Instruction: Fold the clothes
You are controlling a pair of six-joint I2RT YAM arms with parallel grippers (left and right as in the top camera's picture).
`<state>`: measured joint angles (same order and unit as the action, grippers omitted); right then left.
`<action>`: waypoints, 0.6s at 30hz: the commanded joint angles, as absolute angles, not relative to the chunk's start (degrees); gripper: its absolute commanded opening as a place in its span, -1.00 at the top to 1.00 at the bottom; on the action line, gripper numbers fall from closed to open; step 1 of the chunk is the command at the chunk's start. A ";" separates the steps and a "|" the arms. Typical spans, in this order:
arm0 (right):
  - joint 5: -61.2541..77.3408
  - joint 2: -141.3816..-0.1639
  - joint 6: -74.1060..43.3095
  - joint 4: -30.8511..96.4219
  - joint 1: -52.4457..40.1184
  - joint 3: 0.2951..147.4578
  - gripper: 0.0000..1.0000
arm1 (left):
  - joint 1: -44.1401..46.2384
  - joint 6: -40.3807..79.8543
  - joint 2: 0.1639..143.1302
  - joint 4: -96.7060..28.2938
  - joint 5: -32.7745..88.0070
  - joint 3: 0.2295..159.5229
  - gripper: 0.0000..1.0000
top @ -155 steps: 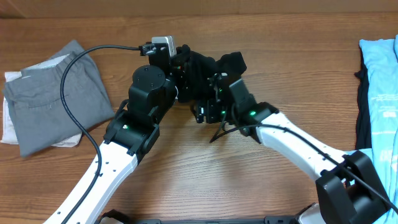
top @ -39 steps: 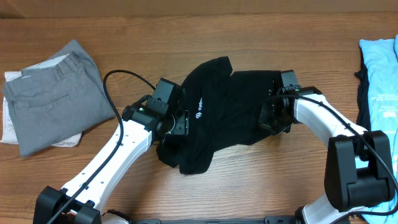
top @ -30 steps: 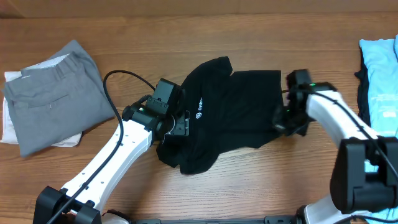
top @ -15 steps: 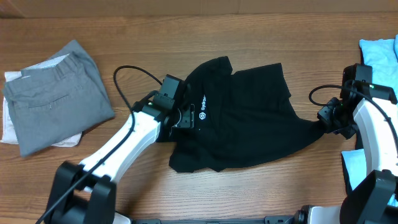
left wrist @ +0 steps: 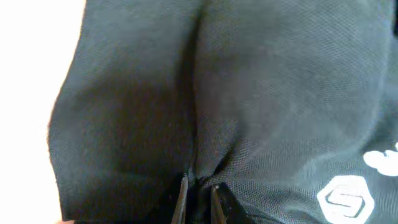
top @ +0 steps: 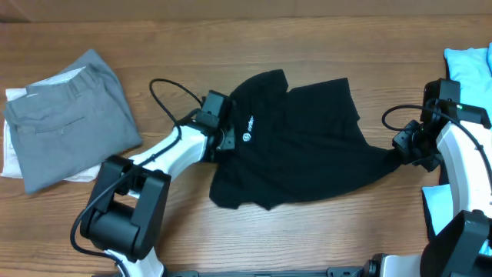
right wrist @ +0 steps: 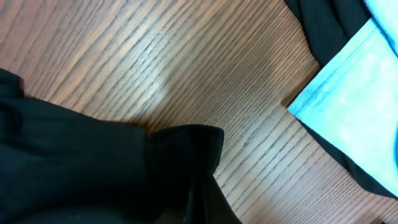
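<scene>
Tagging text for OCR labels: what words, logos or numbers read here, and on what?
"S" in a white emblem on the black shirt.
White lettering beside the emblem: cut off in the left wrist view, too small overhead.
Faint white print on the light-blue garment: too blurred to read.

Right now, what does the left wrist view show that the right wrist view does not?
Only the left wrist view: the white logo on the black shirt, and the left hand pinching a fold of it. Only the right wrist view: the wooden table, a light-blue garment at the right edge, and a corner of the shirt pinched in the right hand. Both: the black shirt itself.
</scene>
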<state>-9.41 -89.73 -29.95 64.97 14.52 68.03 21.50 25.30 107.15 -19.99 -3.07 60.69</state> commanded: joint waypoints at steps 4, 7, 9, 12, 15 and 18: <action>-8.62 -89.17 -28.58 60.53 14.41 68.64 0.92 | 8.03 26.48 110.59 -18.57 -4.56 64.69 0.74; -4.80 -89.17 -26.55 57.21 14.31 68.64 0.92 | 5.37 24.25 110.56 -19.27 -0.08 68.82 0.70; -3.68 -89.17 -26.55 55.44 14.20 68.64 0.92 | 4.36 23.11 110.56 -20.86 2.28 72.75 0.53; -3.70 -89.17 -26.26 54.50 14.11 68.64 0.92 | 4.14 20.14 110.54 -24.51 3.49 78.26 0.30; -3.73 -89.17 -25.04 54.35 13.89 68.64 0.92 | 4.14 18.39 110.37 -33.10 4.27 85.01 0.08; -3.73 -89.17 -25.06 54.41 13.89 68.64 0.92 | 4.21 18.37 110.00 -48.45 11.92 90.78 0.08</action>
<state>-3.62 -89.73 -26.04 54.81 14.13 68.03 4.03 20.56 110.39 -38.24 3.75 85.23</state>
